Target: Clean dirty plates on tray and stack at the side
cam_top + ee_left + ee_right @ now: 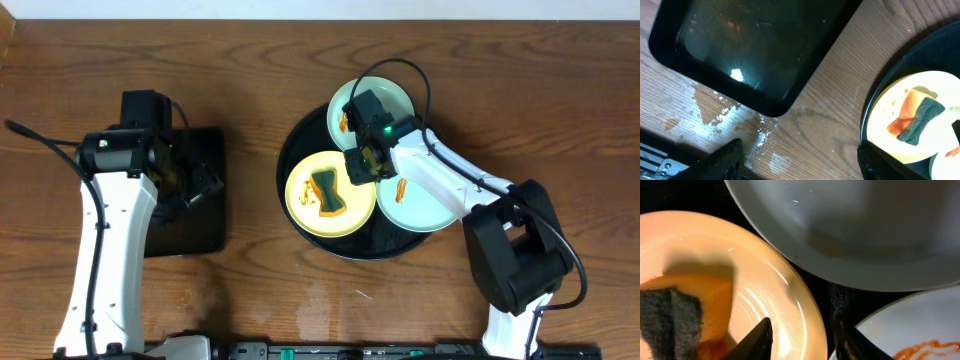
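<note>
My left claw hangs over the bare wood, its fingers spread wide with nothing between them. Beside it lies the rectangular black tray, wet inside, and a patch of splashed water sits on the tabletop just off the tray's corner.

Further right is the round black tray with all three plates on it. The yellow plate is on its left part, carrying an orange sponge with its dark scouring side up. My right claw straddles this plate's right rim, one finger over the inside and the other outside over the black tray. The fingers are only partly apart, and I cannot tell whether they pinch the rim or merely sit around it.

One mint plate lies at the tray's far edge with an orange smear near its left rim. The other mint plate, also smeared, is at the right.
</note>
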{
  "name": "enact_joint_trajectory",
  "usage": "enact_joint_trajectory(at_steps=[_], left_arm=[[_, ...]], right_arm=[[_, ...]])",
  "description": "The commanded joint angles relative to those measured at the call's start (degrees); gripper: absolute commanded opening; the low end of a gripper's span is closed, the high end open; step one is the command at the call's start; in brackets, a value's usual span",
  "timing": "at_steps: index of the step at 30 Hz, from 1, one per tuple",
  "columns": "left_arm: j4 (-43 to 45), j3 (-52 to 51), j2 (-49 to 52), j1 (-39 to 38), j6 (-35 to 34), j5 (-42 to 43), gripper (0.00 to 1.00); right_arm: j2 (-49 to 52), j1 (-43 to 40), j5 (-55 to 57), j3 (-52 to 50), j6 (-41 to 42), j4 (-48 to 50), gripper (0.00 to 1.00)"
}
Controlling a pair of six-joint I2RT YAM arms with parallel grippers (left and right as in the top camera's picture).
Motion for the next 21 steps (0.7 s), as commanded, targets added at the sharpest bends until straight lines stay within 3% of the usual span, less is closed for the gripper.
enact_joint_trajectory(at_steps=[1, 15, 17, 19, 21], left_arm=[[-0.17, 0.15, 0.02, 0.24, 0.55, -0.04, 0.74], [0.09, -1.2, 0.02, 0.07, 0.57, 1.6, 0.74], [1.27, -1.86, 0.02, -0.44, 2.93, 4.76, 0.73], [2.8, -2.43, 0.13, -1.6, 7.37, 8.85, 0.73], [3.56, -2.64, 0.46, -3.32, 8.04, 10.05, 0.73]], right_arm=[[0.96, 0.33, 1.22, -0.63, -0.37, 0.28, 0.39], [0.96, 0.59, 1.18, -4.07, -0.37, 3.13, 0.38], [0.96, 0.59, 1.18, -4.07, -0.35, 3.3, 0.33], [0.96, 0.61, 1.07, -4.07, -0.33, 3.76, 0.17], [0.96, 0.61, 0.68, -4.07, -0.31, 4.2, 0.07]])
